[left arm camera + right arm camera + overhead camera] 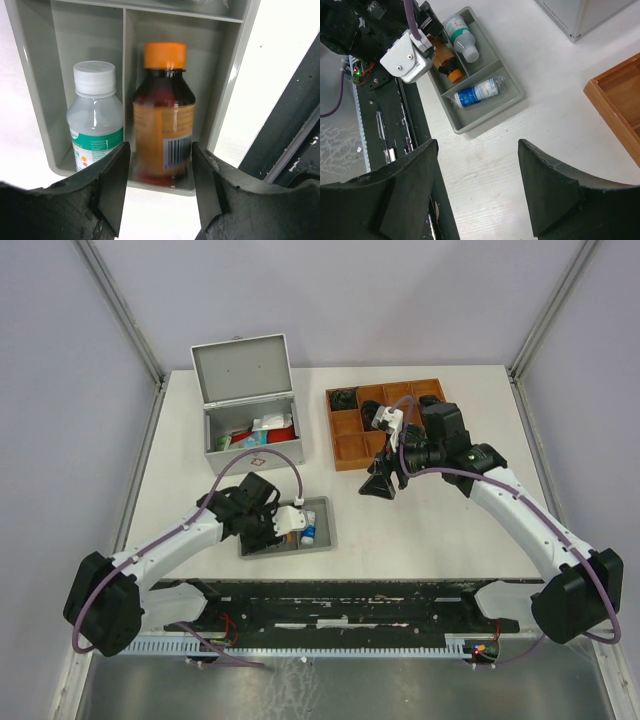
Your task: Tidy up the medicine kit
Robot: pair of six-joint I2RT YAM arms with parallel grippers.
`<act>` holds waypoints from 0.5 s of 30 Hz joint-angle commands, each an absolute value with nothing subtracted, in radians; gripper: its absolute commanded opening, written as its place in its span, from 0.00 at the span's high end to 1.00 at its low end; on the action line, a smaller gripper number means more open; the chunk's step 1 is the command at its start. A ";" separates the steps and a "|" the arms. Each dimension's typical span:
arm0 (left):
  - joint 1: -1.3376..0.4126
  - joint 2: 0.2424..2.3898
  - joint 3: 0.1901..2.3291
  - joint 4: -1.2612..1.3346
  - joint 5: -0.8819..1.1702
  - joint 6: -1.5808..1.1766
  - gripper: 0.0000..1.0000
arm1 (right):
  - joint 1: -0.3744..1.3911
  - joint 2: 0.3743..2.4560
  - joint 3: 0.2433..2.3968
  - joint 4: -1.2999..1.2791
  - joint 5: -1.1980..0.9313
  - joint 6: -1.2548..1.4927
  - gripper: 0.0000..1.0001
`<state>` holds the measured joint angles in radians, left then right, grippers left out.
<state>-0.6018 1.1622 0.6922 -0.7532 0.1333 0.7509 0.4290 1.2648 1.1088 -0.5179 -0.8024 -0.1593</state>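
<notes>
The medicine kit (245,368), a silver-grey metal case, stands open at the back left with a red pouch (281,430) and packets inside; its corner (570,15) shows in the right wrist view. In front of it a small grey tray (326,530) holds a clear white-capped bottle (95,115), an amber orange-capped bottle (164,115) and a blue-labelled wrapped roll (480,92). My left gripper (160,185) is open at the amber bottle's base, with the bottle lying in its compartment. My right gripper (477,185) hangs open over bare table, holding nothing.
A brown wooden compartment tray (350,455) sits at the back right under my right arm, black items (343,398) in some cells; its corner (620,105) shows in the right wrist view. The black base rail (340,605) runs along the near edge.
</notes>
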 commanded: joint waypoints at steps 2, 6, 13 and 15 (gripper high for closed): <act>-0.602 1.128 0.691 -0.751 0.152 0.785 0.38 | 0.425 1.269 1.155 -0.508 -0.807 -0.169 0.26; -0.601 1.112 0.695 -0.764 0.154 0.781 0.35 | 0.424 1.269 1.153 -0.508 -0.806 -0.170 0.26; -0.601 1.045 0.736 -0.776 0.134 0.749 0.28 | 0.426 1.272 1.136 -0.480 -0.782 -0.151 0.26; -0.601 1.028 0.752 -0.772 0.126 0.717 0.26 | 0.425 1.277 1.131 -0.469 -0.771 -0.139 0.26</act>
